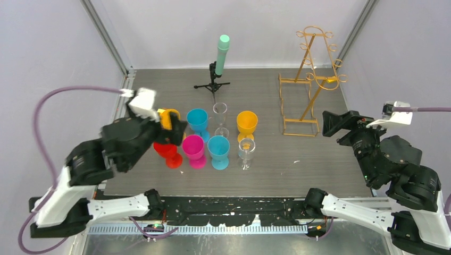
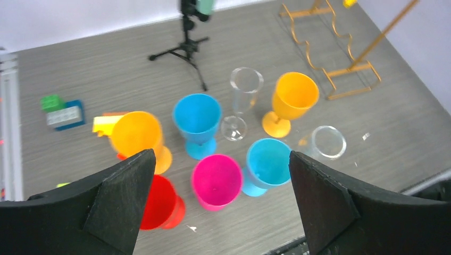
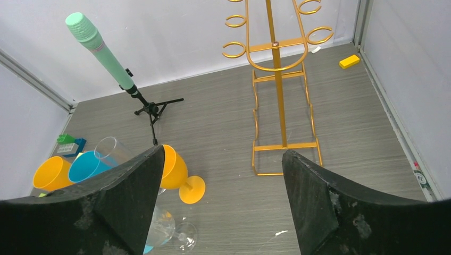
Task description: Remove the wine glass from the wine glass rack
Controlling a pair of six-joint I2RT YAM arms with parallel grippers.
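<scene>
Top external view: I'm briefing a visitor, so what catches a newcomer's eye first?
First, the cluster of bright plastic goblets standing mid-table, left of centre. Then the tall gold wire rack at the far right, its hooks bare, and the mint-green cylinder on a black tripod at the back.

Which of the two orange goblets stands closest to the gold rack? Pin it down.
The orange goblet at the right end of the back row, nearest the gold rack. The other orange goblet stands at the far left.

The wine glass rack [image 3: 280, 95] stands right of the clustered cups [image 1: 218, 146].
</scene>
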